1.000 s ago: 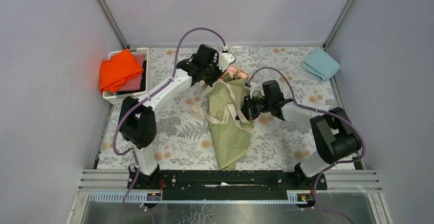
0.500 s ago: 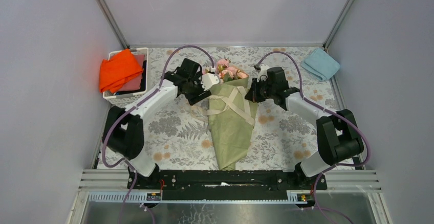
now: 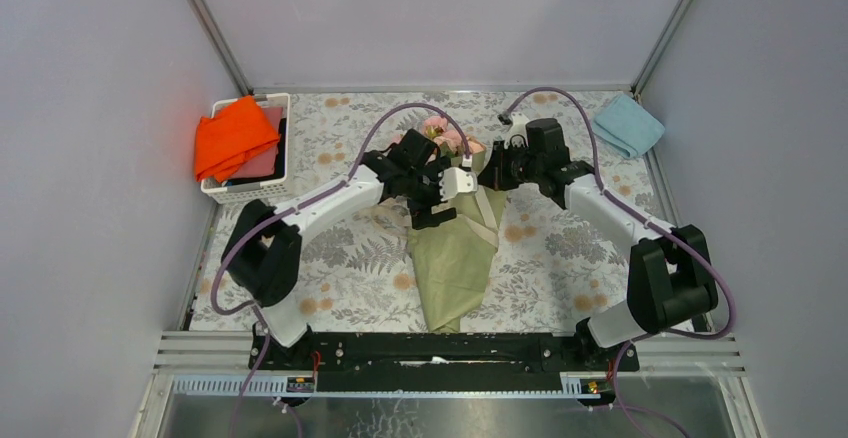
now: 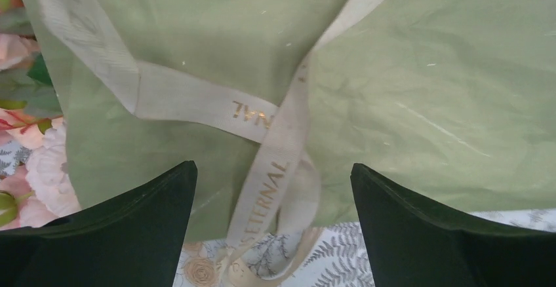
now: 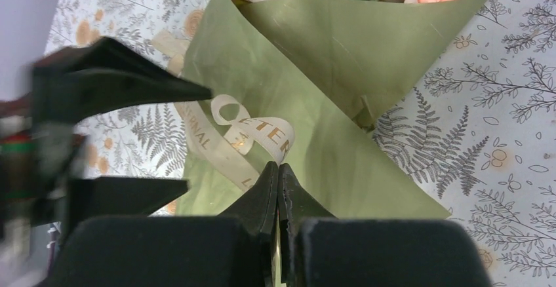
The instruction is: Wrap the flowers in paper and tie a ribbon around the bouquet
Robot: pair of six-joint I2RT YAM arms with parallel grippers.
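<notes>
Bouquet of pale pink blooms in an olive-green paper cone (image 3: 455, 258) lies flat in the middle of the fern-printed table cover (image 3: 340, 258). Its long axis runs near to far: the pink flowers (image 3: 440, 133) are at the far end and the cone's narrow tip points toward the arm bases. A cream fabric ribbon with gold lettering (image 4: 262, 113) crosses over the wide upper part of the cone, and one loop spills off the paper's edge onto the table cover. The left gripper (image 4: 272, 169) hovers over that crossing with its jaws wide apart, holding nothing. The right gripper (image 5: 278, 166) has its jaws pressed together, tips against the ribbon loop on the cone; whether a strand is pinched between them cannot be told. An orange cloth (image 3: 232, 136) sits in a white basket (image 3: 245, 190) at far left, and a light blue folded cloth (image 3: 627, 124) lies at far right.
</notes>
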